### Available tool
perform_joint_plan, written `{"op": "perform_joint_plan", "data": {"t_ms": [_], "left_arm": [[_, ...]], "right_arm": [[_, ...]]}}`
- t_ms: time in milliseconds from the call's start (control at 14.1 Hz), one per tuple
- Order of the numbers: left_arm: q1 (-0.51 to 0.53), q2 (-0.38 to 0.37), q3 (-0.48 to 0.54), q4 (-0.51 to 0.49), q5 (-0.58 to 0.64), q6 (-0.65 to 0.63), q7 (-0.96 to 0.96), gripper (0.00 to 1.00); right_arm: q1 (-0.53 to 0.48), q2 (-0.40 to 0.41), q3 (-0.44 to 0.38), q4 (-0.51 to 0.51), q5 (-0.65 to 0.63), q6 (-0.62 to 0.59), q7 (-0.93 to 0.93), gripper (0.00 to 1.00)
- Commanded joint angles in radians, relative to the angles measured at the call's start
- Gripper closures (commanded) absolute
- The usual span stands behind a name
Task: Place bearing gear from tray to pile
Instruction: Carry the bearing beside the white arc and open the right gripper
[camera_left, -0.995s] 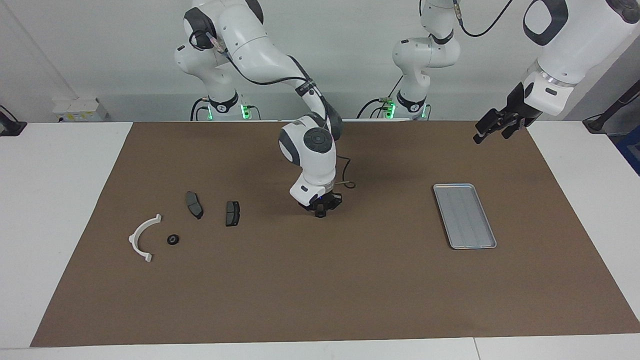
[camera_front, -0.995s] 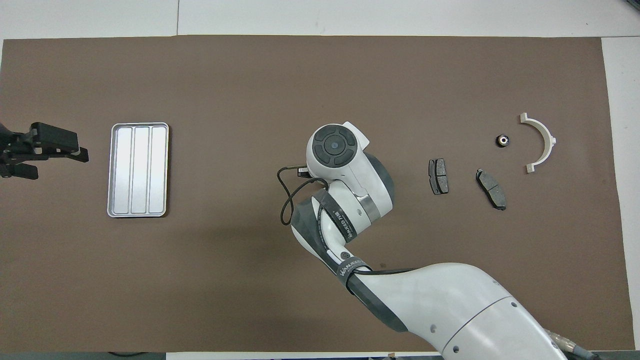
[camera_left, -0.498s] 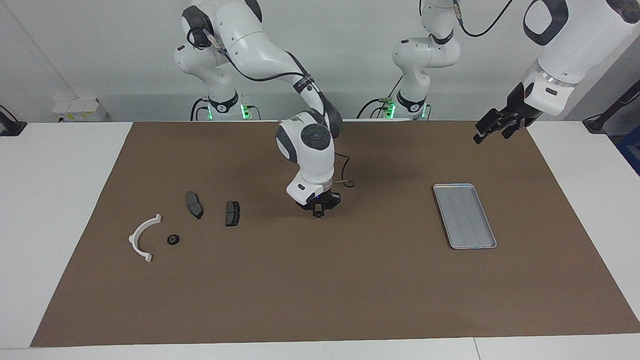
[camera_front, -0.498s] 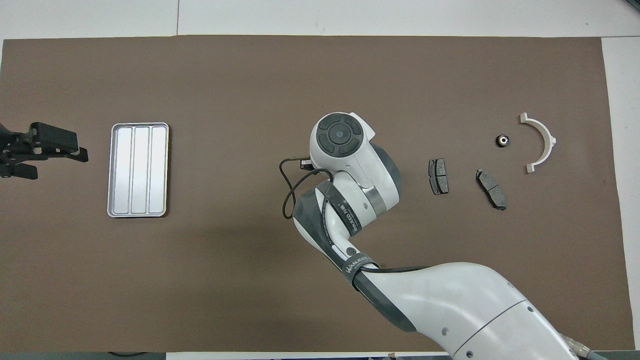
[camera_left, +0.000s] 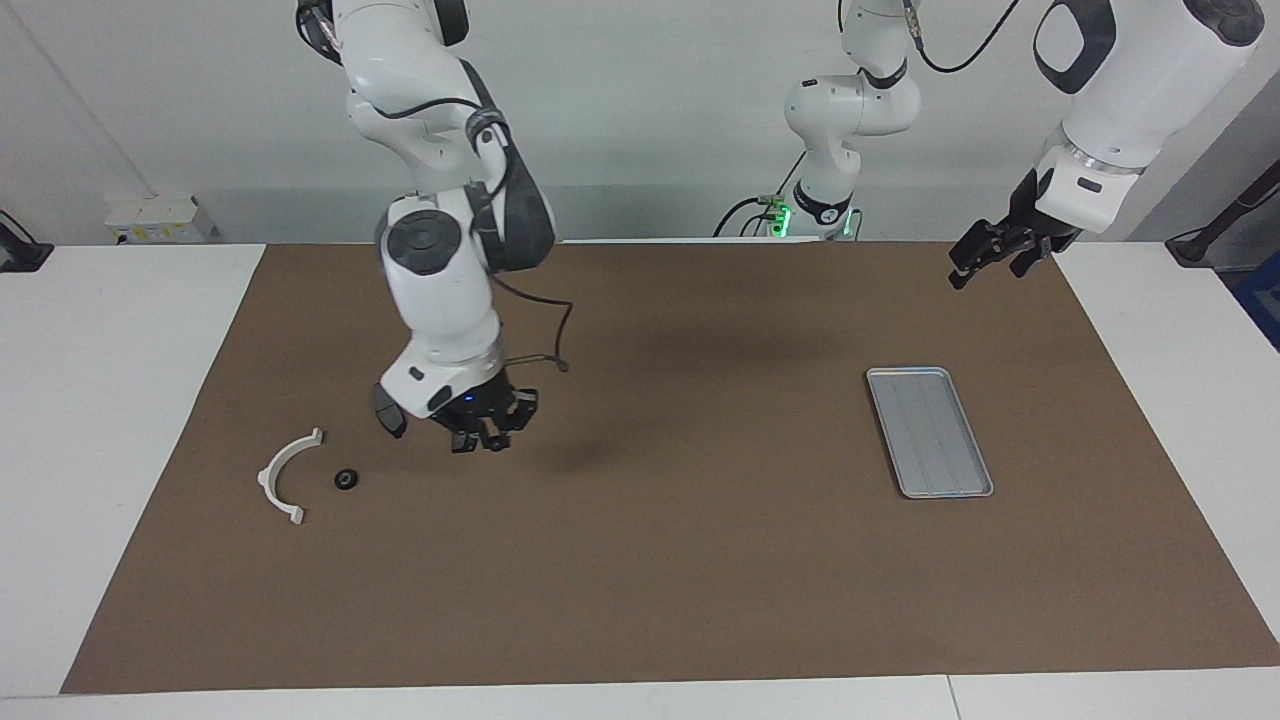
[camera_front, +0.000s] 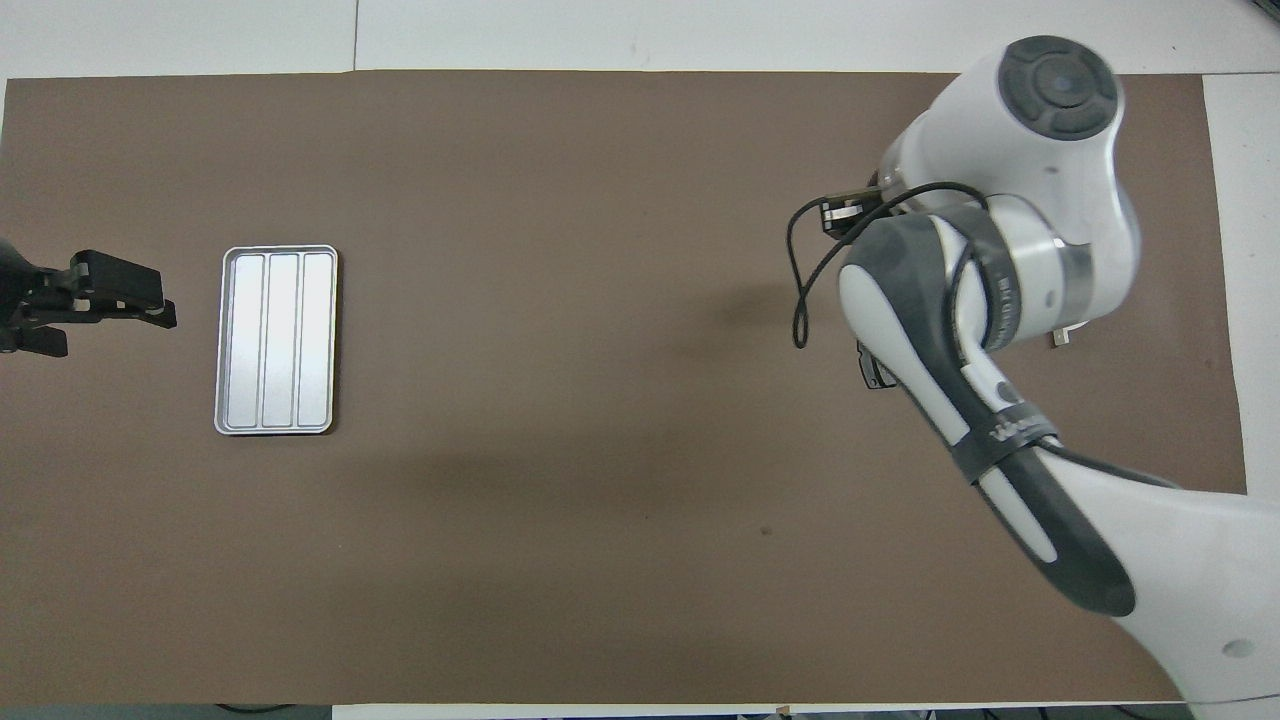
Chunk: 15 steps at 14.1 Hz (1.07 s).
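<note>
I am the right gripper (camera_left: 487, 437), moving high over the brown mat (camera_left: 700, 560), near one of the two brake pads. The other brake pad (camera_left: 388, 412) shows just past my wrist, on the side toward the white semicircular bracket (camera_left: 285, 478). I cannot tell what my grip is shut on.

The only bearing gear (camera_left: 346, 479) I can see is a small black ring. It lies flat on the mat just beside the bracket, inside its curve and apart from it. That puts it already among the pile and well away from the tray (camera_left: 905, 372), which shows only bare ribs.

The gear is farther from the robots than the visible pad and closer to the bracket than I am. Being round, it has no long axis to line up with. I judge I am far better placed than the left gripper (camera_left: 993, 258), which waits spread open past the tray from the bracket.
</note>
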<state>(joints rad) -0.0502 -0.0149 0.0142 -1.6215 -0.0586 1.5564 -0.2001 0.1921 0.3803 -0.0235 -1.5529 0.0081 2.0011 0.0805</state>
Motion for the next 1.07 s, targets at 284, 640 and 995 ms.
{"op": "perform_joint_plan", "data": {"t_ms": [284, 640, 995], "left_arm": [[-0.013, -0.023, 0.010, -0.021, 0.022, 0.008, 0.002, 0.00], [-0.014, -0.025, 0.006, -0.031, 0.025, 0.024, 0.002, 0.00], [-0.013, -0.016, 0.006, -0.034, 0.026, 0.076, 0.014, 0.00]], "right_arm": [[-0.164, -0.040, 0.020, -0.195, 0.012, 0.112, -0.226, 1.00], [-0.164, -0.040, 0.020, -0.280, 0.012, 0.201, -0.229, 1.00], [-0.183, -0.012, 0.019, -0.289, 0.010, 0.243, -0.268, 1.00]]}}
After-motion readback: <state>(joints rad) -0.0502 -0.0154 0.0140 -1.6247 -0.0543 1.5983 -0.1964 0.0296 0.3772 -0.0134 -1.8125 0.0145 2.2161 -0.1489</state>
